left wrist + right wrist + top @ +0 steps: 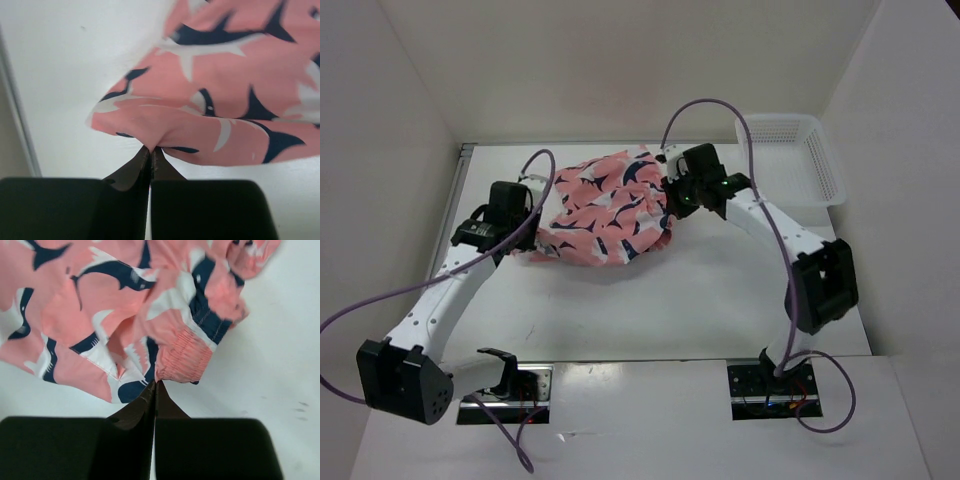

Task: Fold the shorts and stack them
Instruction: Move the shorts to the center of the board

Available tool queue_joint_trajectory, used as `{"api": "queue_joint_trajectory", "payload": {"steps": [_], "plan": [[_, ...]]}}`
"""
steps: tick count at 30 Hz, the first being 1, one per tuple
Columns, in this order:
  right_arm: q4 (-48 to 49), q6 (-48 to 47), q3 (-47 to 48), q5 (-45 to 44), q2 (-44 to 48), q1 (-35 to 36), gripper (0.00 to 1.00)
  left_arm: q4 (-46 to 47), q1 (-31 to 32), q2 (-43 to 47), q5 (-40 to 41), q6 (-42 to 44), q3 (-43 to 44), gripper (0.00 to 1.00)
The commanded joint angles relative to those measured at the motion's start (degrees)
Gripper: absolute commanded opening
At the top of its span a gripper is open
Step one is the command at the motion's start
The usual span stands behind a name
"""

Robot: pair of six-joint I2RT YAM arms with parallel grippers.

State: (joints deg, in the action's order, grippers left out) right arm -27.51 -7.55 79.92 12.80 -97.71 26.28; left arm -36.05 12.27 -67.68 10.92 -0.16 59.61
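The shorts are a crumpled salmon-pink heap with navy and white sharks, lifted between both arms at the back of the white table. My left gripper is at their left edge. In the left wrist view the left gripper is shut, pinching a fold of the shorts at the hem. My right gripper is at their right side. In the right wrist view the right gripper is shut on the shorts just beside the gathered elastic waistband.
A white mesh basket stands at the back right corner, to the right of the right arm. Walls close in the table at the back and both sides. Purple cables loop off both arms.
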Motion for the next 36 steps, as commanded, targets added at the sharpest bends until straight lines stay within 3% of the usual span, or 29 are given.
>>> {"api": "queue_joint_trajectory", "payload": {"steps": [1, 7, 13, 17, 19, 21, 22, 23, 26, 28, 32, 36], "plan": [[-9.1, -9.7, 4.2, 1.1, 12.0, -0.9, 0.0, 3.4, -1.8, 4.0, 4.7, 0.2, 5.6, 0.0], [-21.3, -14.0, 15.8, 12.2, 22.3, -5.2, 0.0, 6.5, -4.9, 7.9, 6.7, 0.2, 13.1, 0.0], [-16.6, -1.1, 10.5, 14.8, 24.6, -6.0, 0.0, 9.6, -5.5, 7.9, 6.2, 0.2, 9.4, 0.0], [-9.0, 11.5, 7.2, 11.6, 16.5, -6.6, 0.0, 9.8, -5.5, 6.8, 4.9, 0.2, 6.0, 0.0], [-6.8, 14.8, 8.0, 7.2, 9.3, -6.6, 0.31, 8.5, -5.5, 5.5, 3.8, 0.2, 3.7, 0.0], [-4.8, 16.4, 11.5, 5.5, 3.4, -6.6, 0.72, 7.8, -6.0, 4.6, 3.8, 0.2, 2.4, 0.0], [-4.8, 16.4, 13.3, 3.7, 1.8, -6.6, 0.84, 6.1, -6.0, 4.0, 3.2, 0.2, 1.7, 0.0], [-4.8, 16.4, 15.2, 3.0, 0.3, -7.2, 0.86, 5.6, -6.0, 4.0, 2.3, 0.2, 0.3, 0.0], [-4.8, 14.6, 20.4, 2.4, -2.4, -9.8, 0.86, 3.6, -6.0, 4.6, -0.1, 0.2, -1.8, 0.0], [-5.4, 13.3, 19.9, 4.3, -2.9, -12.6, 0.8, 3.1, -6.0, 5.1, -0.6, 0.2, -3.4, 0.0], [-10.9, 3.5, 9.3, 17.6, 2.0, -14.0, 0.75, 2.6, -6.0, 5.1, -1.8, 0.2, -5.1, 0.0], [-13.9, -4.0, -4.0, 18.7, 8.3, -10.1, 0.66, 5.4, -6.0, 5.1, -0.1, 0.2, -6.4, 0.0]]}}
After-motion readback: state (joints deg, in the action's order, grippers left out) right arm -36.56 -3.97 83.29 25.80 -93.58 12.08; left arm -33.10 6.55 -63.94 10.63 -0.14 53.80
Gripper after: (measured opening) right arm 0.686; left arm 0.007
